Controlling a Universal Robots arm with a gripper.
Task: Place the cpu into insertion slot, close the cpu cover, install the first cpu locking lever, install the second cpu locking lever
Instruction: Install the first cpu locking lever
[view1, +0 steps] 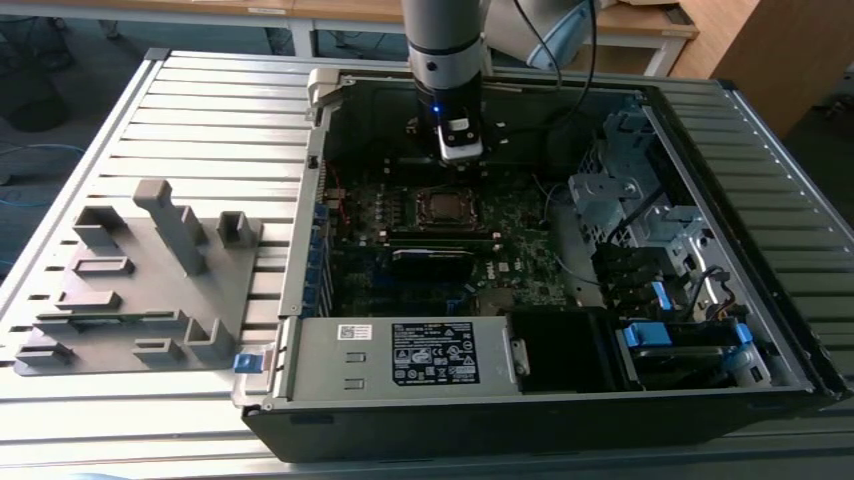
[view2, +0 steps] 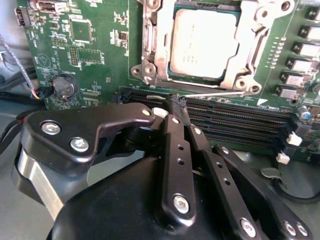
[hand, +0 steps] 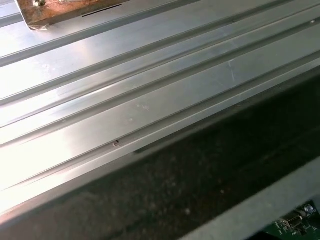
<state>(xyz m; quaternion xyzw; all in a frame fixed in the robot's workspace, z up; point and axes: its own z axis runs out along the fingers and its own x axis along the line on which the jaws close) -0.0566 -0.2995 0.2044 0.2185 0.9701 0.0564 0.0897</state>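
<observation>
Exterior view: gripper (view1: 457, 160) inside computer case (view1: 302, 250), just beside insertion slot (view1: 441, 205), mid motherboard (view1: 527, 250).
Second wrist view: cpu (view2: 202, 42) seated in slot, cpu cover (view2: 160, 50) down over it. Fingertips (view2: 176, 102) closed together, touching locking lever (view2: 215, 93) at cover's edge.
First wrist view: ribbed table (hand: 125, 100).

An open computer case (view1: 534, 430) lies on a ribbed metal bench (view1: 200, 120). The arm (view1: 443, 50) comes down from the far side into the case. Its pincer (view1: 459, 158) hangs just beyond the insertion slot (view1: 445, 205), a small square with a silver rim and dark middle on the green board (view1: 527, 250). On the exterior view's left, a grey moulded fixture (view1: 134, 290) sits on the bench beside the case. A labelled power supply (view1: 400, 355) lies at the case's near edge.
</observation>
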